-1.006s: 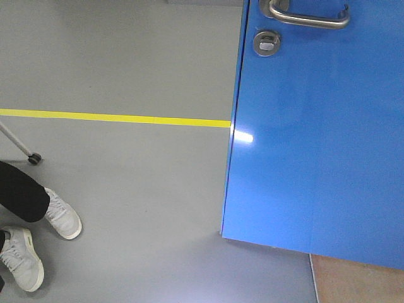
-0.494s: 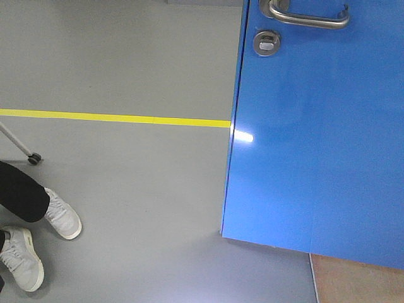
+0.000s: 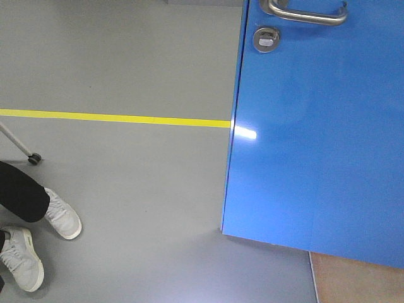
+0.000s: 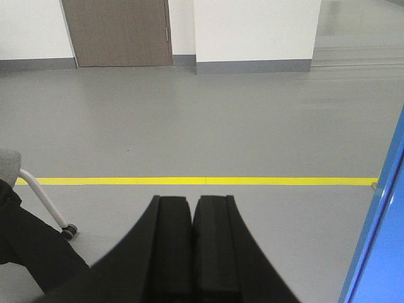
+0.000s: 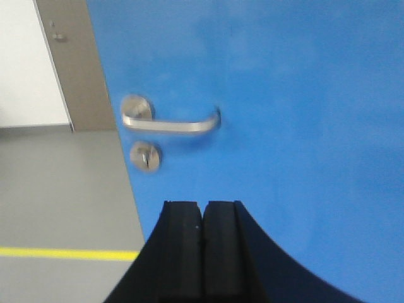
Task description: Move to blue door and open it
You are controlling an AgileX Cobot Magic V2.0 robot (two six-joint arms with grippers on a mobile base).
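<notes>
Front view: the blue door (image 3: 315,139) fills the right side, its free edge running top to bottom; the lever handle (image 3: 308,14) sits at the very top, the round lock (image 3: 266,39) just under it. A yellow floor line (image 3: 113,118) runs into the door's edge, and a bystander's white shoes (image 3: 38,237) show low on the left.
Left wrist view: the left gripper (image 4: 191,243) has its pads pressed together, holding nothing, and looks out over grey floor; only a sliver of door edge (image 4: 379,240) shows far right.
Right wrist view: the right gripper (image 5: 203,249) is pinched closed and empty, facing the door square on; the handle (image 5: 170,121) lies above and a little left, apart from the fingertips.
Handle axis: horizontal, pivot left, free end pointing right.
Nearer arm: the right, I'd say.
Next move: likely up toward the handle, and the jaws must part first.
</notes>
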